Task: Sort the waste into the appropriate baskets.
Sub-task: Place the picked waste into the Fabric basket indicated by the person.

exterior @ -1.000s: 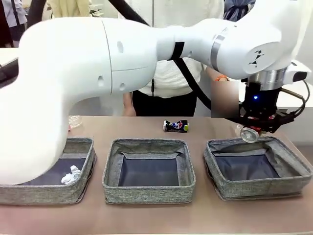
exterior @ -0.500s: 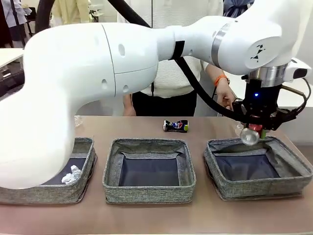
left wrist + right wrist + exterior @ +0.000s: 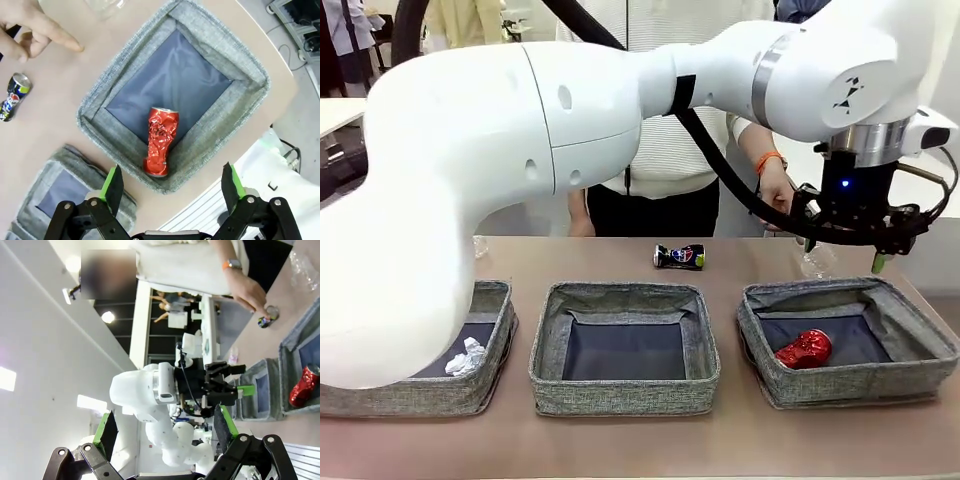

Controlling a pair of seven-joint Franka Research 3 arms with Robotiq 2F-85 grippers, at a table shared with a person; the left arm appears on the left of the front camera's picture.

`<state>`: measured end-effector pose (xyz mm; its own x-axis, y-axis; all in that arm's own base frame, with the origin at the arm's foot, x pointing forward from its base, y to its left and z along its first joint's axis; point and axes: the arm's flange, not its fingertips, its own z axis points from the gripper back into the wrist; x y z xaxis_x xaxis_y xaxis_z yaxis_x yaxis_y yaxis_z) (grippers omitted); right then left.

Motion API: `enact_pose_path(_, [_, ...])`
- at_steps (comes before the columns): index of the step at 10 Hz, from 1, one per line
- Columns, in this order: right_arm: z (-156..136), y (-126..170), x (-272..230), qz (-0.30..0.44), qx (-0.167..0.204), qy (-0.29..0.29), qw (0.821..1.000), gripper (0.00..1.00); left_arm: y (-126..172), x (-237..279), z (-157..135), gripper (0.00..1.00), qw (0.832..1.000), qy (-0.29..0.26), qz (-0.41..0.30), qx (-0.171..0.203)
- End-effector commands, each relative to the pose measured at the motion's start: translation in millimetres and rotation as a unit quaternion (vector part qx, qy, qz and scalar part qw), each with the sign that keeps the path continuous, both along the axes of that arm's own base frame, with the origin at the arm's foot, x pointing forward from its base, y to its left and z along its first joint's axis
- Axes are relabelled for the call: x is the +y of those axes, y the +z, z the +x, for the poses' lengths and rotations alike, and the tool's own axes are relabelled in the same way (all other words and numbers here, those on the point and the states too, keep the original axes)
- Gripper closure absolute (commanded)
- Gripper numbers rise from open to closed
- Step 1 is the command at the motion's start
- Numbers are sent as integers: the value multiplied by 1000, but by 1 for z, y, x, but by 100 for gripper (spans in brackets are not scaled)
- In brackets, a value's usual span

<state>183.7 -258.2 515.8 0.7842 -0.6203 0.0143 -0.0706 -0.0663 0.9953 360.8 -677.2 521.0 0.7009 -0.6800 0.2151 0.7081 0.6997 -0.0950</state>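
The dented red can (image 3: 805, 349) lies on its side inside the right basket (image 3: 850, 387). My left gripper (image 3: 842, 250) hangs open above that basket's far edge, with nothing between its fingers. From the left wrist view the red can (image 3: 160, 141) lies straight below the open left gripper (image 3: 171, 182), in the basket (image 3: 95, 107). A dark blue can (image 3: 680, 257) lies on the table behind the middle basket (image 3: 620, 392). A white paper ball (image 3: 467, 357) sits in the left basket (image 3: 410, 397). My right gripper (image 3: 165, 427) stands open in the air and holds nothing.
A person stands at the far side, one hand (image 3: 775, 195) pointing down near the left gripper. A clear plastic item (image 3: 817, 262) rests behind the right basket. Another clear item (image 3: 478, 246) peeks out at the far left, beside my left arm.
My left gripper has opened and let go of the red can, which dropped into the right basket. The person's hand is still by the gripper.
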Motion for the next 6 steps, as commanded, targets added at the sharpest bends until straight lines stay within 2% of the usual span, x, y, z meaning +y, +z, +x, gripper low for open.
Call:
enact_pose_path(1, [-4,0,0,-6,-5,5,1000,0,13,-2,7,0,1000,-2,3,2])
enact_pose_path(2, [0,0,0,0,0,0,1000,0,21,11,8,0,1000,-3,5,14])
enact_pose_path(3, [5,-3,5,0,6,16,1000,0,40,44,11,0,999,-1,13,41])
enact_pose_path(5, [28,-8,24,-16,25,67,997,0,83,141,16,0,997,47,34,52])
enact_pose_path(6, [42,-8,33,-36,38,89,995,0,99,210,17,0,993,77,66,63])
